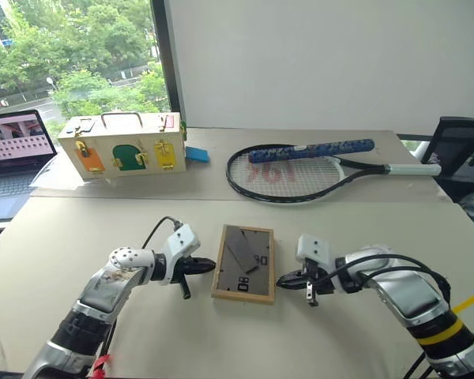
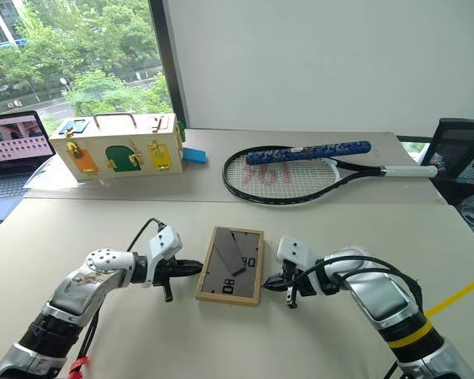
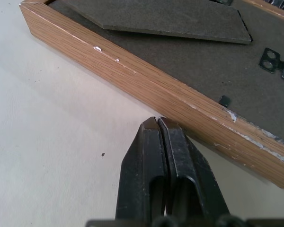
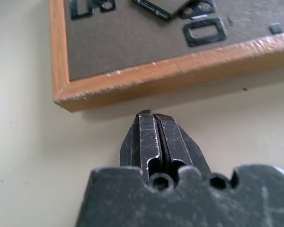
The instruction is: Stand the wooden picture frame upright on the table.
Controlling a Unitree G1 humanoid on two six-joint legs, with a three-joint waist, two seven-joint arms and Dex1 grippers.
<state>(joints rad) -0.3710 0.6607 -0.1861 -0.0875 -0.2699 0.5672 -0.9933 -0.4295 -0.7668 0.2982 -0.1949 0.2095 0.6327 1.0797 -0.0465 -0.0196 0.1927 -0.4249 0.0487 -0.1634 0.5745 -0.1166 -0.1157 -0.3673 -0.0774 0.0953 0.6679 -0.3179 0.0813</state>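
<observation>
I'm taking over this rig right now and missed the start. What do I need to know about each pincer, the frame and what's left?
Left pincer: shut, empty, tips at the left long edge of the wooden picture frame.
Right pincer: shut, empty, tips just short of the frame's right edge.
Frame: flat on the table between both pincers, grey back up, stand folded flat.
Done: both pincers brought to the frame's sides.
Left: lift the frame, open the stand, set it upright.

A tennis racket (image 1: 300,172), latched wooden box (image 1: 120,145) and laptop (image 1: 12,154) lie beyond.
</observation>
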